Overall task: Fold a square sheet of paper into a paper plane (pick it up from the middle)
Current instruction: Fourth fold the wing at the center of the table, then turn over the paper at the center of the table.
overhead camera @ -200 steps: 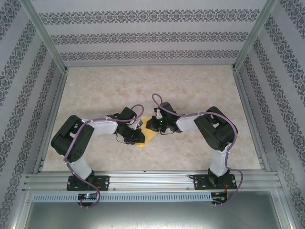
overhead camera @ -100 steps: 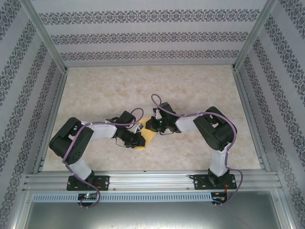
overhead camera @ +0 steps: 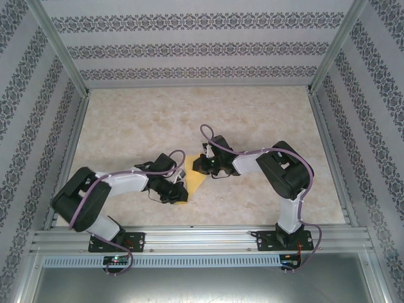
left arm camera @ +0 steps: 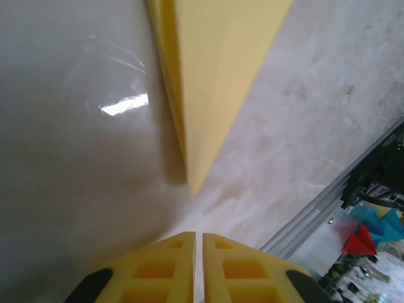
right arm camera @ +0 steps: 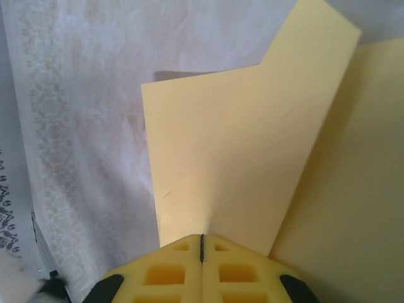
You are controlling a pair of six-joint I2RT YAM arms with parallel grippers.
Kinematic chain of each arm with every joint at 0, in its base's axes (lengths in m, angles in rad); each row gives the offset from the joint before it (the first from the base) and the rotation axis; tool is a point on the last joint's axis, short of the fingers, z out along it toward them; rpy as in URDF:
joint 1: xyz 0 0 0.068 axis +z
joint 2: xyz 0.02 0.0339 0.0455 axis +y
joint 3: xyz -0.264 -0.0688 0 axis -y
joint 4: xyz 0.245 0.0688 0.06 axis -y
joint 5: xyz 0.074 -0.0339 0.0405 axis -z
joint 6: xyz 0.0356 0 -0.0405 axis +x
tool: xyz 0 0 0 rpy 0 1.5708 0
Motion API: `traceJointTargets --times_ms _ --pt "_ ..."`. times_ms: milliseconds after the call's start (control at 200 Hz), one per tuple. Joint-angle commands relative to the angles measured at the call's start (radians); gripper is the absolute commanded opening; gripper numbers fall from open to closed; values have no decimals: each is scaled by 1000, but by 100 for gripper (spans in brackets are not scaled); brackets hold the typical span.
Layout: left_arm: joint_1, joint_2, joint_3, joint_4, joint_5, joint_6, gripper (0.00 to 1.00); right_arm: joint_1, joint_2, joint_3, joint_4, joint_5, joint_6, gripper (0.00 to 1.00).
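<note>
Jaws, left gripper [left arm camera: 197, 237]: all but together, empty, short of folded paper [left arm camera: 218, 76] tip | right gripper [right arm camera: 202, 239]: clamped on its flap

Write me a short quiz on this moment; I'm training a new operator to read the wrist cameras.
1. True or false: the left gripper has the yellow paper between its fingers.
2. Which gripper's closed fingertips meet the paper? A) left gripper B) right gripper C) neither
3. In the left wrist view, which part of the paper points toward the fingers?

Key:
1. False. The fingers are nearly together with nothing between them, and the paper ends short of them.
2. B.
3. Its narrow pointed tip.
</note>
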Motion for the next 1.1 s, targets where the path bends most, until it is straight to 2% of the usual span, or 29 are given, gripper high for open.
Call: traceJointTargets --times_ms 0,90,185,440,555,749,829,954,1094 --pt "3 -127 70 -145 -142 41 12 -8 57 -36 -116 73 -30 5" --pt "48 -162 105 -185 -249 38 12 -3 37 -17 -121 60 -36 7" --pt "93 -127 151 -189 -321 29 15 -3 1 0 -135 58 -42 10" --pt "106 75 341 -163 -288 67 18 -8 -145 14 -184 75 -60 20" --pt "104 155 393 -146 -234 88 23 -22 -227 -20 -251 138 -64 24" --pt "98 247 447 -189 -240 119 32 -42 -346 -146 -280 201 -8 33" --pt "91 259 453 -196 -257 127 35 -39 -359 -163 -283 200 7 36" --pt "88 289 474 -208 -244 139 36 -27 -350 -175 -269 192 31 36" --pt "85 326 499 -253 -286 151 36 -17 -312 -172 -230 169 66 36"
